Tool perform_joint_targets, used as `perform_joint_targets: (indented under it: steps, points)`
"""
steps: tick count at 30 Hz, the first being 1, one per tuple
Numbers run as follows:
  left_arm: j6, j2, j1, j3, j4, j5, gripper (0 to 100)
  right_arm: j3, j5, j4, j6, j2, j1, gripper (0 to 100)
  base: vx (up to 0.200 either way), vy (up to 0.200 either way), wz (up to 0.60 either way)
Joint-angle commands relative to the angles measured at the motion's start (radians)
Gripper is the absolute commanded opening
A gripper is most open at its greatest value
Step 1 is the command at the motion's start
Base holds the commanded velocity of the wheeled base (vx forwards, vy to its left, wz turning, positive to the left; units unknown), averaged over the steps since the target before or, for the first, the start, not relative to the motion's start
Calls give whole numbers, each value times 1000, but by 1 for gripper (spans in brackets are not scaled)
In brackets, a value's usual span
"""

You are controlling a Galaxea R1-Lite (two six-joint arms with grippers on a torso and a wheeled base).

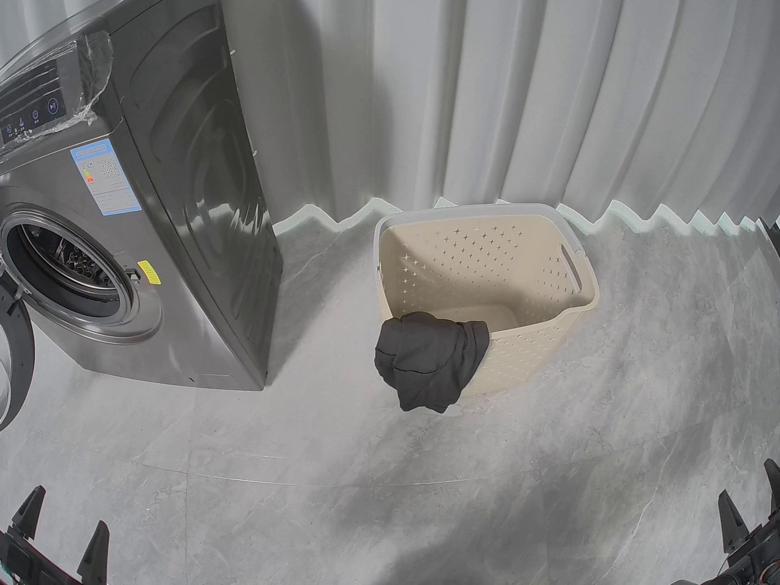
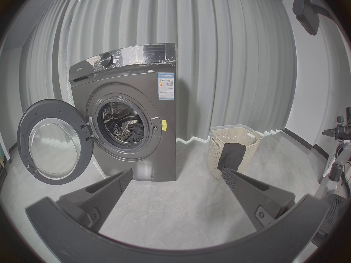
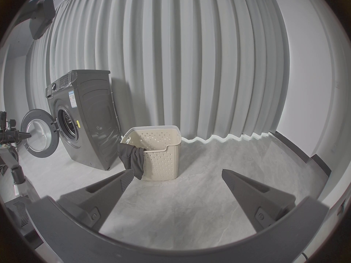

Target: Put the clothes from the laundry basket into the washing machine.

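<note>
1. Gripper state. The left gripper (image 2: 176,176) and the right gripper (image 3: 177,174) both hang low over the grey floor (image 1: 406,481), well apart from the load. On each, the fingers are spread wide with nothing between them.

2. Location of the load. One dark garment (image 1: 429,357) hangs over the near rim of the laundry basket (image 1: 487,263), at the corner nearest the washing machine (image 1: 191,164). Most of the cloth hangs down the outer wall, and a smaller part lies folded over the rim. The machine door (image 2: 55,141) is swung fully open, and dark clothes (image 2: 129,128) already lie in the drum.

3. Expected handling. I judge the garment to be soft, limp and light. It will sag and trail once lifted, and it will not hold its shape. I expect the cloth to give good friction, so slipping is unlikely if several layers are pinched together.

4. Grasp point. I take hold at the bunched fold on top of the rim, where the layers are thickest. I avoid the loose lower hem, because a hold there would let the rest drag over the rim and could tip the light plastic basket.
</note>
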Motion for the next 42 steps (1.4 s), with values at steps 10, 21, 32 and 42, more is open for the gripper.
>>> perform_joint_targets:
  steps: [10,21,32,42]
  points:
    - [0,-14,0,16,0,0,100,-166,8,-45,12,21,2,100,100,0,0]
    - [-1,-14,0,15,0,0,100,-186,153,-76,30,635,56,100,18,0,0]
    - [-1,-14,-1,15,1,0,100,-212,179,-495,214,1236,370,100,0,0,0]
    - [-1,-14,-1,15,1,0,100,-239,68,-811,274,1567,454,100,0,0,0]
